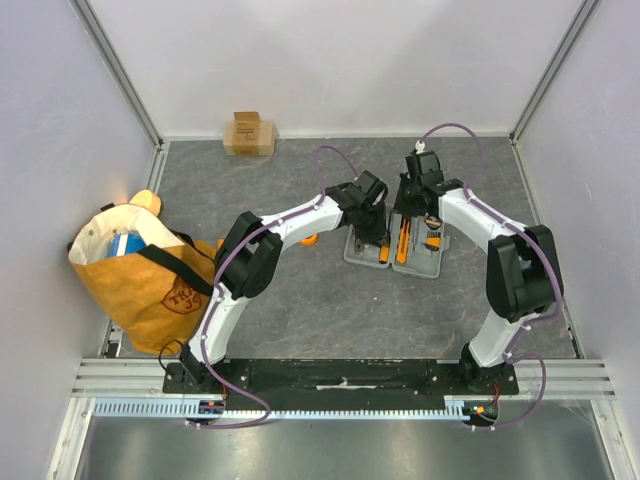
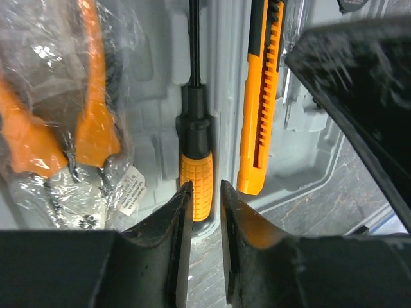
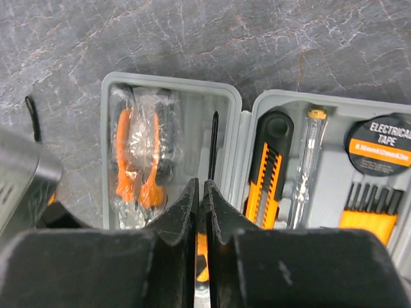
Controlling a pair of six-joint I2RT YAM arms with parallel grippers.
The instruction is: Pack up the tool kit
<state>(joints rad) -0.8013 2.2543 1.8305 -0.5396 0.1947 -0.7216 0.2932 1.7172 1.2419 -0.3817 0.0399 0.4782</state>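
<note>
The tool kit (image 3: pixel 173 79) lies open and flat on the grey marbled surface (image 3: pixel 192 38), out in front of both arms, its two grey halves side by side. In the left half a pair of orange-handled pliers (image 3: pixel 138 160) sits in crinkled clear wrap. Beside it, next to the hinge, a screwdriver (image 2: pixel 194 160) with a black shaft and orange grip lies in its moulded slot. The right half holds an orange-and-black utility knife (image 3: pixel 266 173), a clear-handled tester (image 3: pixel 307 160), a roll of electrical tape (image 3: pixel 379 144) and a row of black bits (image 3: pixel 369 199) in an orange holder. The left tool (image 2: pixel 204 189) is low over the left half, its jaws partly open, with a fingertip on either side of the butt of the screwdriver's grip. A sliver of gap shows on one side; whether the other finger touches I cannot tell. The right tool (image 3: pixel 200 186) hangs above the same slot, jaws almost together with only a thin slit between them and nothing held. A cardboard box (image 1: pixel 249 133) stands at the far edge and a yellow-orange bag (image 1: pixel 140 285) at the left, both well apart from the kit.
</note>
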